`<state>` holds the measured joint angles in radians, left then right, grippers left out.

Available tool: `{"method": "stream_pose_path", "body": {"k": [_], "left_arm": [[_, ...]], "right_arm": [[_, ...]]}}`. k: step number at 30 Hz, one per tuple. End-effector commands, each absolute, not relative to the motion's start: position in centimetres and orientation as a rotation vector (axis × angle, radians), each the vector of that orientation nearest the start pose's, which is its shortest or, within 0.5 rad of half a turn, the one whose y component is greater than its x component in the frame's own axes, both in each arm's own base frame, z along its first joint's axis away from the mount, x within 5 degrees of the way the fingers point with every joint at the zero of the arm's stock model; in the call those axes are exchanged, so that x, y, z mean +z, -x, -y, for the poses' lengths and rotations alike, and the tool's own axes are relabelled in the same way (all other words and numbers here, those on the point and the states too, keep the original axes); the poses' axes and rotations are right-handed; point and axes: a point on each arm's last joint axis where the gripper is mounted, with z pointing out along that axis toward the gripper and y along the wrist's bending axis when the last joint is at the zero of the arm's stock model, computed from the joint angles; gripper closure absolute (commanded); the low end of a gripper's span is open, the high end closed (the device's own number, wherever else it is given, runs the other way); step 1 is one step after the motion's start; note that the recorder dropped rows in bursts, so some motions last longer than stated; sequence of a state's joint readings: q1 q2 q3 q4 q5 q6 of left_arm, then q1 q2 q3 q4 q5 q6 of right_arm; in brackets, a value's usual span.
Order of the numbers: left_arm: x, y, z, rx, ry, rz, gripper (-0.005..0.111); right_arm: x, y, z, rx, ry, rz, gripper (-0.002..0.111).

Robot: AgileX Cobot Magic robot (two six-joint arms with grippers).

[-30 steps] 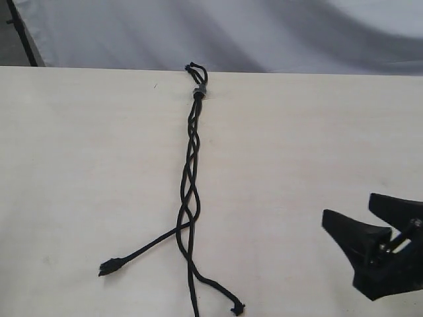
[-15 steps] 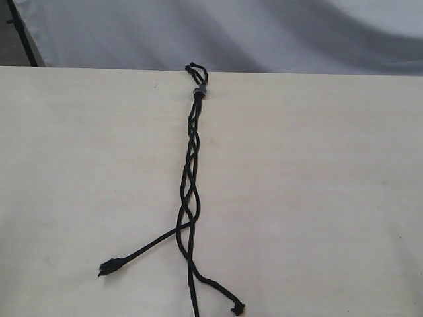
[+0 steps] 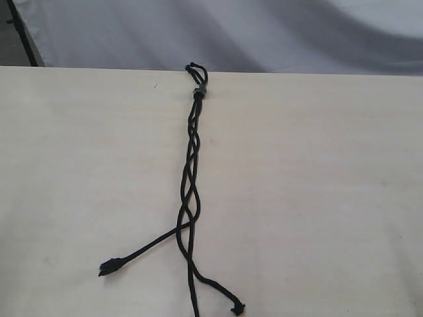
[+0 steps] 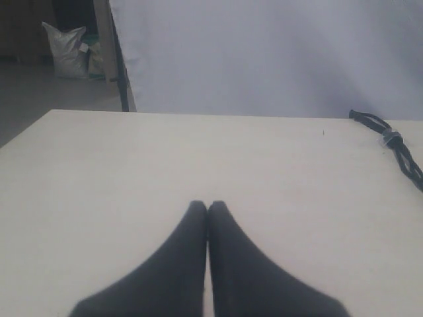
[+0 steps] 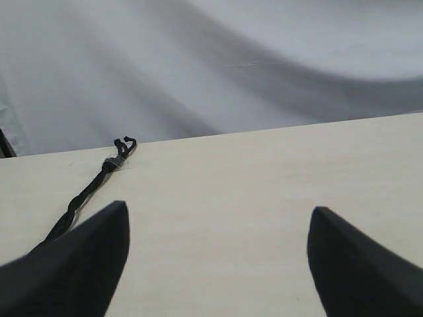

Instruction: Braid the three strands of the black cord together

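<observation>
The black cord [image 3: 190,178] lies straight down the middle of the pale table [image 3: 317,172], its knot and short loop [image 3: 197,79] at the far edge. Its three strands are twisted together for most of the length, then splay: one tip [image 3: 106,267] to the left, one tip [image 3: 236,308] to the right, the third runs off the near edge. Neither gripper shows in the exterior view. My left gripper [image 4: 207,206] is shut on nothing over bare table, with the cord's loop [image 4: 390,139] far off to its side. My right gripper [image 5: 218,214] stands wide open and empty, the cord [image 5: 92,188] beside one finger.
A grey cloth backdrop [image 3: 264,33] hangs behind the table's far edge. A dark pole [image 3: 20,33] stands at the back left corner. In the left wrist view a white sack [image 4: 66,49] sits on the floor beyond the table.
My right gripper, seen at the lower right of the exterior view a second ago, has drawn out of that view. The cord has not moved.
</observation>
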<state>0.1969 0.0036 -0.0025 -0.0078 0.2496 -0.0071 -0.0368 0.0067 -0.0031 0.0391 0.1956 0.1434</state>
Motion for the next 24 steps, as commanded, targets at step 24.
{"method": "stream_pose_path", "body": {"k": [24], "left_arm": [[19.01, -5.42, -1.06, 0.128, 0.187, -1.73, 0.105]], "right_arm": [[19.5, -5.58, 0.4, -0.015, -0.084, -1.682, 0.037]]}}
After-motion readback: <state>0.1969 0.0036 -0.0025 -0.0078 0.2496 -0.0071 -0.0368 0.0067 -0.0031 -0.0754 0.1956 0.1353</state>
